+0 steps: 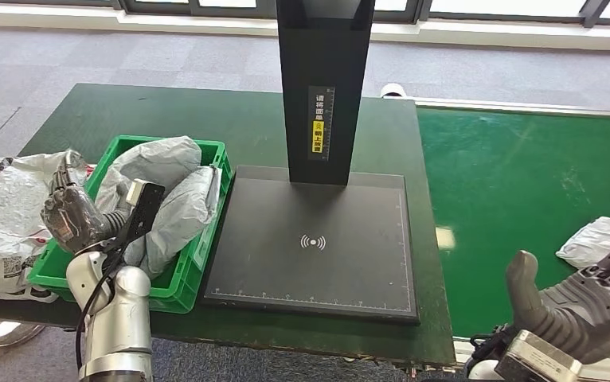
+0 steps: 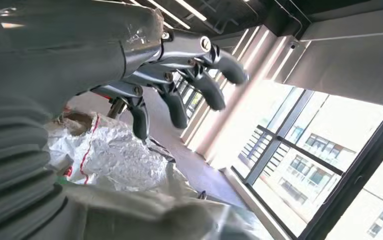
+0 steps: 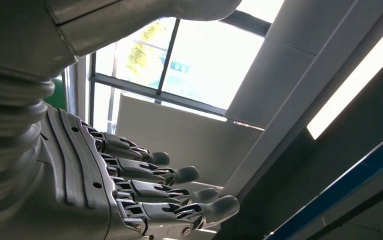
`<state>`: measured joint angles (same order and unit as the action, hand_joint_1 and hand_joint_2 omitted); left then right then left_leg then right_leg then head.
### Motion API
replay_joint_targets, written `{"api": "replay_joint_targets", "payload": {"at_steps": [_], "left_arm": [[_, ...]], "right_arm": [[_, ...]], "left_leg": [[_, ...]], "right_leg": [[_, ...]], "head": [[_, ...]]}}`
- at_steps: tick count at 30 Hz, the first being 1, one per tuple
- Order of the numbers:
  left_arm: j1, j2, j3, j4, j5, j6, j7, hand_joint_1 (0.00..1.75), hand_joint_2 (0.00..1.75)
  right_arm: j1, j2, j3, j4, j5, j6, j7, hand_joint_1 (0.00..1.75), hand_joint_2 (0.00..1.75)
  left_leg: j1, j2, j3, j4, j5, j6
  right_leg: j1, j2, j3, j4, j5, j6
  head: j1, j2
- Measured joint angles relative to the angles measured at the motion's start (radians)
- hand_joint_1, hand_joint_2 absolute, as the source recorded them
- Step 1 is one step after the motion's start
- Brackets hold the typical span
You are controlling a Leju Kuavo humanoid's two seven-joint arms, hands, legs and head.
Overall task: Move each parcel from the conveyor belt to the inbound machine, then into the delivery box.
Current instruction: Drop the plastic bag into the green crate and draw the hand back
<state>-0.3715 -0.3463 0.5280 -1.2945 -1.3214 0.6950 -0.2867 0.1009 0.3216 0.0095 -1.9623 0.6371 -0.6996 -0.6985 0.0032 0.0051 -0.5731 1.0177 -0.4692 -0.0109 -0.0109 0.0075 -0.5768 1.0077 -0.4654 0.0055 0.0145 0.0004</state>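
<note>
A white parcel [image 1: 600,241] lies on the green conveyor belt [image 1: 517,199] at the right. My right hand [image 1: 584,298] hovers palm up just in front of it, fingers apart and empty; in the right wrist view the right hand [image 3: 144,192] has its fingers stretched out. The black inbound machine [image 1: 314,247] lies bare in the middle. Grey parcels [image 1: 166,191] fill the green delivery box [image 1: 178,274]. My left hand [image 1: 67,211] hangs at the box's left rim, holding nothing; the left hand [image 2: 179,85] shows spread fingers in the left wrist view.
A black post [image 1: 323,87] rises from the machine's far edge. Crumpled white-and-red bags [image 1: 3,207] lie left of the box, and the bags [image 2: 109,155] are close behind my left fingers. The dark green table [image 1: 230,119] reaches back toward the windows.
</note>
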Motion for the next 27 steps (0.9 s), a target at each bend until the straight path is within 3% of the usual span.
{"api": "replay_joint_targets", "payload": {"at_steps": [11, 16, 20, 24, 27], "left_arm": [[0.02, -0.002, -0.002, -0.06, 0.18, 0.001, -0.106, 0.0, 0.0], [0.048, -0.003, -0.049, -0.1, 0.543, 0.002, -0.276, 0.0, 0.0], [0.08, 0.003, -0.147, -0.171, 0.867, -0.005, -0.397, 0.0, 1.75], [0.13, 0.026, -0.315, -0.255, 1.12, -0.155, -0.413, 0.0, 1.75], [0.166, 0.039, -0.4, -0.295, 1.211, -0.277, -0.414, 0.0, 1.75]], "right_arm": [[-0.001, 0.001, 0.0, 0.011, 0.0, 0.0, 0.0, 0.0, 1.75], [-0.003, 0.001, -0.001, 0.02, 0.001, 0.0, 0.0, 0.0, 1.75], [-0.005, 0.001, -0.025, 0.038, 0.037, 0.0, 0.0, 0.0, 1.75], [-0.031, 0.001, -0.096, 0.089, 0.106, 0.0, 0.001, 0.0, 1.75], [-0.04, 0.003, -0.155, 0.123, 0.132, 0.0, 0.003, 0.0, 1.75]], "left_leg": [[0.0, 0.0, 0.0, 0.0, 0.0, 0.0], [0.0, -0.001, 0.0, 0.0, 0.0, 0.0], [0.0, -0.002, 0.0, 0.0, 0.0, 0.0], [0.0, -0.005, -0.001, 0.0, 0.0, 0.0], [0.0, -0.005, -0.001, 0.0, 0.0, 0.0]], "right_leg": [[0.0, 0.0, 0.0, 0.0, 0.0, 0.0], [0.0, -0.001, 0.0, 0.0, 0.0, 0.0], [0.0, -0.002, 0.001, 0.0, 0.0, 0.0], [0.0, -0.004, 0.002, 0.0, 0.0, 0.0], [0.0, -0.004, 0.002, 0.0, 0.0, 0.0]], "head": [[0.0, 0.0], [0.0, 0.0], [0.0, 0.0], [0.0, 0.0], [0.0, 0.0]]}}
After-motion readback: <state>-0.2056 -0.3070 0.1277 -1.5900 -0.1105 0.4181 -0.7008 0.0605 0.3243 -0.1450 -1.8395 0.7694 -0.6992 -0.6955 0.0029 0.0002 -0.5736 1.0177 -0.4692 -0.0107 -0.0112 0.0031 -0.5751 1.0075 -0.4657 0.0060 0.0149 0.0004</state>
